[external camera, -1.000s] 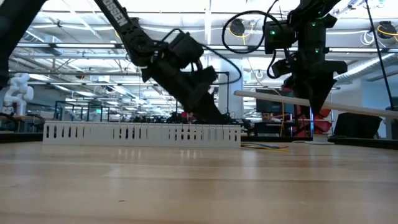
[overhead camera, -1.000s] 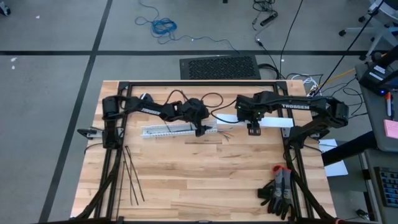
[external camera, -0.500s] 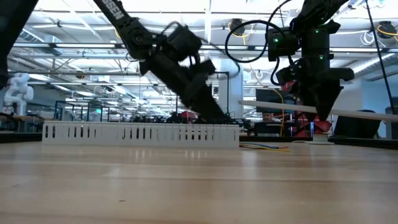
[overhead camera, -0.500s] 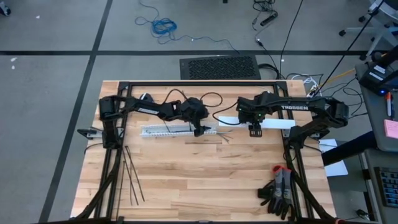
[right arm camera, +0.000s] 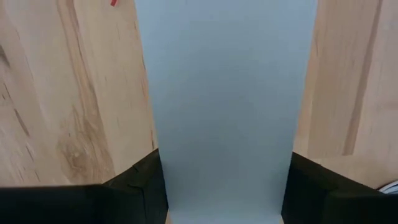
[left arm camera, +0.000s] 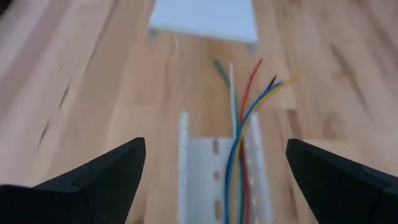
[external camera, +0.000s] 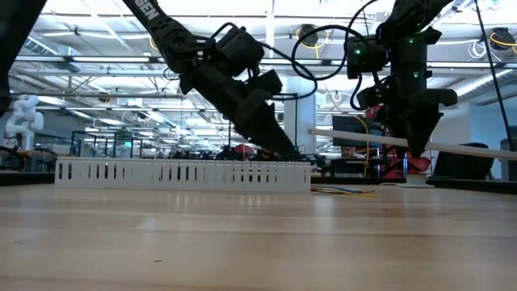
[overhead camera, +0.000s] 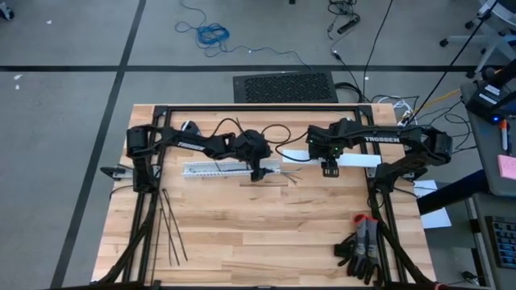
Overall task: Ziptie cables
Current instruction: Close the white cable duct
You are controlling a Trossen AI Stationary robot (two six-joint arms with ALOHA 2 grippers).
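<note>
**Wires straight ahead of L gripper, along the duct**

L gripper [overhead camera: 258, 171] hovers low over the right end of the white slotted duct [overhead camera: 218, 168], fingers [left arm camera: 99, 177] wide apart, nothing between them. Cables [left arm camera: 244, 124] lie in the duct channel and fan out past its end onto the table [overhead camera: 266, 234]; long axis runs w/ the duct, dead ahead of the L fingers. L arm clearly nearer. R gripper [overhead camera: 329, 167] sits just beyond the wire tips, clamped across a flat white strip [right arm camera: 224, 106], held off the table. Zipties [overhead camera: 171, 229] lie well apart, near the table's front-left, by the L arm's base. Judgement: next grab wants the L arm.
</note>
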